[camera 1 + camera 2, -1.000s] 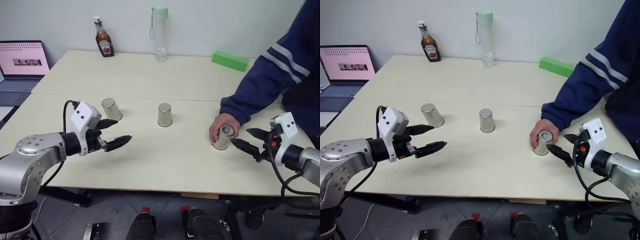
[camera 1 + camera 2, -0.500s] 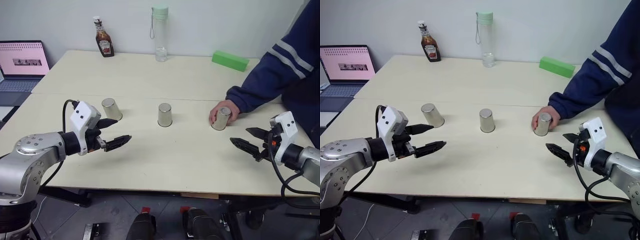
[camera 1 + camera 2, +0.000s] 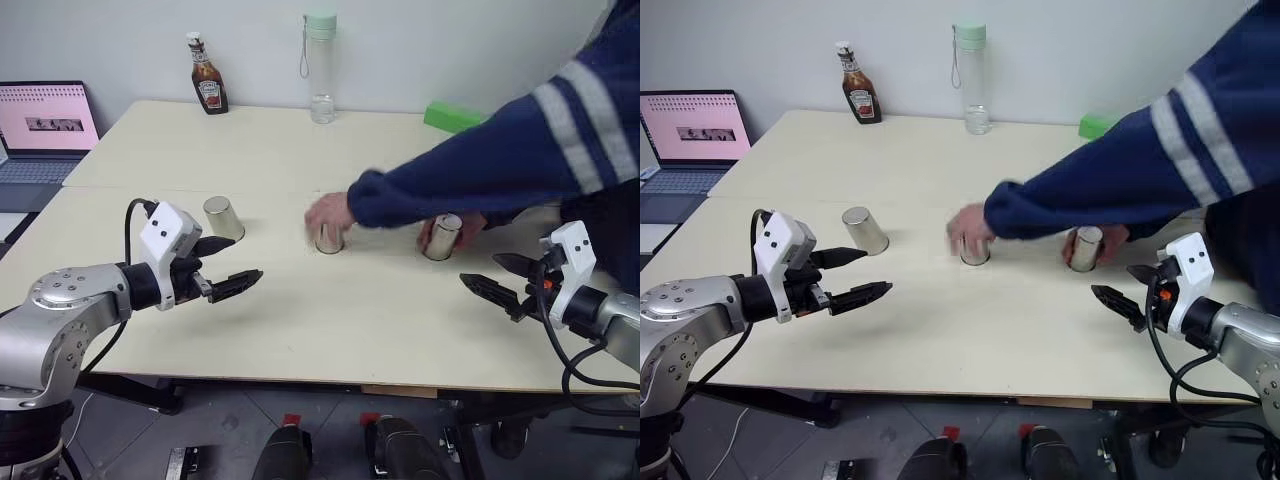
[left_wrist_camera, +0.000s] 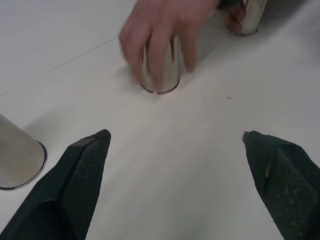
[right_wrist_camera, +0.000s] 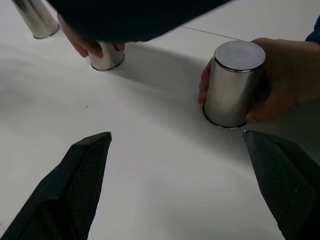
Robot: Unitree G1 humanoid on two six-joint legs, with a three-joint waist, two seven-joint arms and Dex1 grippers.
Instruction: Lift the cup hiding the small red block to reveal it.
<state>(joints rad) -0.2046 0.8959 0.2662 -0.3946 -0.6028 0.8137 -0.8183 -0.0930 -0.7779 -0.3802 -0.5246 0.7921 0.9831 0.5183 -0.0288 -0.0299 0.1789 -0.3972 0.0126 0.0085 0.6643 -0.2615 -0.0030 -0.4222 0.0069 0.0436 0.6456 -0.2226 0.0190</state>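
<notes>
Hold: a person's hands are on the middle cup (image 3: 329,238) and right cup (image 3: 442,237).
Keep left gripper (image 3: 228,268) and right gripper (image 3: 497,281) wide open, empty; track cups, then pick.

We see three identical silvery metal cups standing upside down on the desk (image 3: 300,330), in a rough row. The left cup (image 3: 223,218) tilts slightly and stands free. A person's hand (image 3: 328,213) covers the middle cup (image 3: 329,240); another hand (image 3: 462,228) wraps the right cup (image 3: 441,237). We cannot tell which one covers the small red block.
</notes>
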